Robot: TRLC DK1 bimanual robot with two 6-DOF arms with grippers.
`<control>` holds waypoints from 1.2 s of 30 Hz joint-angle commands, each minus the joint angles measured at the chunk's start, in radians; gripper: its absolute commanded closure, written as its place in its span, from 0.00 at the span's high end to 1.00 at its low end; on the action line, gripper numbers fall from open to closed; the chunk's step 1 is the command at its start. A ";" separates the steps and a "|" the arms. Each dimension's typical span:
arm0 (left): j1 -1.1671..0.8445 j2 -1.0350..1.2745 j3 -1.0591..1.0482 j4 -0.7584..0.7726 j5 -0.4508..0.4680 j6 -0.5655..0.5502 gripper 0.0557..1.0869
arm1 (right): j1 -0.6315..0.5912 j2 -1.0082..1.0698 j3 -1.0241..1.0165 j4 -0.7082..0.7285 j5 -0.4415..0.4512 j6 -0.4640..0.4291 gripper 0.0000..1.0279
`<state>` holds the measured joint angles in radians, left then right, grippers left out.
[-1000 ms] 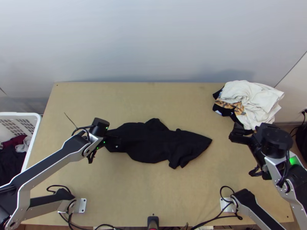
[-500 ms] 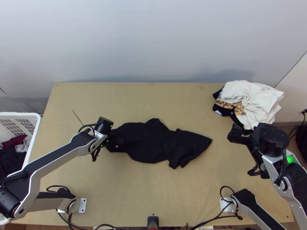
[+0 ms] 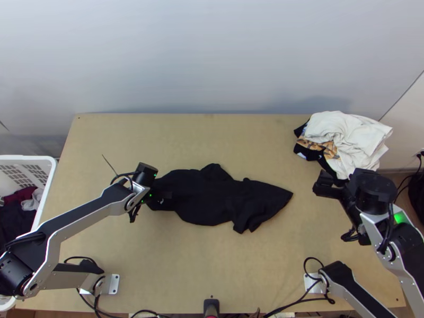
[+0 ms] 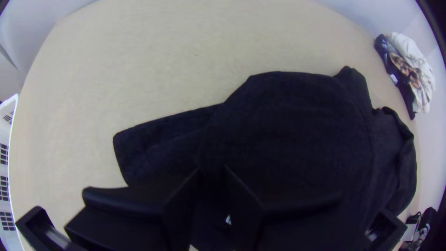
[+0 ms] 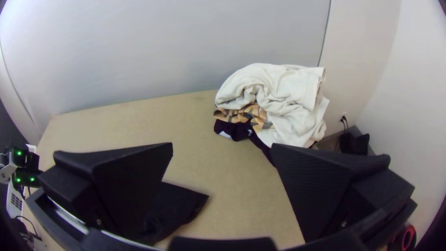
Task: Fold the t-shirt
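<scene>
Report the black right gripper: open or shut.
Open: the right gripper has its wide black fingers apart, light wooden table showing between.

Black t-shirt (image 3: 212,200) rumpled on wooden surface (image 3: 233,143); left gripper (image 3: 163,199) over one end, right gripper (image 3: 321,185) near heaped clothes (image 3: 347,138).

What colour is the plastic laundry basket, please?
The openwork plastic laundry basket is white, clearest in the top view.

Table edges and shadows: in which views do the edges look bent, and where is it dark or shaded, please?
Left wrist view: the far edge of the table bows into a curve, and the black left gripper nearly merges with the black t-shirt; top view: the table edges look nearly straight, with a soft shadow on the wall behind the clothes pile.
</scene>
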<state>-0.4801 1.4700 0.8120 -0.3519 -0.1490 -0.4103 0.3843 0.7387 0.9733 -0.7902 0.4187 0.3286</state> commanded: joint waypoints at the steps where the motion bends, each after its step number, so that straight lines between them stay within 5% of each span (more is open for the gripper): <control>1: -0.003 -0.023 -0.004 0.011 0.017 0.004 0.04 | 0.025 0.010 -0.005 0.000 0.000 -0.002 0.96; 10: 0.021 -0.203 0.038 0.036 0.019 0.010 0.03 | 0.185 0.002 -0.097 -0.014 -0.023 0.013 0.96; 18: 0.057 -0.235 0.134 0.024 0.014 0.030 0.03 | 0.307 0.102 -0.122 0.012 -0.143 0.098 0.96; 36: 0.046 -0.272 0.188 -0.036 0.000 0.025 0.03 | 0.495 0.539 -0.071 0.362 -0.212 0.171 0.95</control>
<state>-0.4282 1.2030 0.9771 -0.3759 -0.1463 -0.3843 0.7986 1.1042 0.8654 -0.5213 0.2226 0.4648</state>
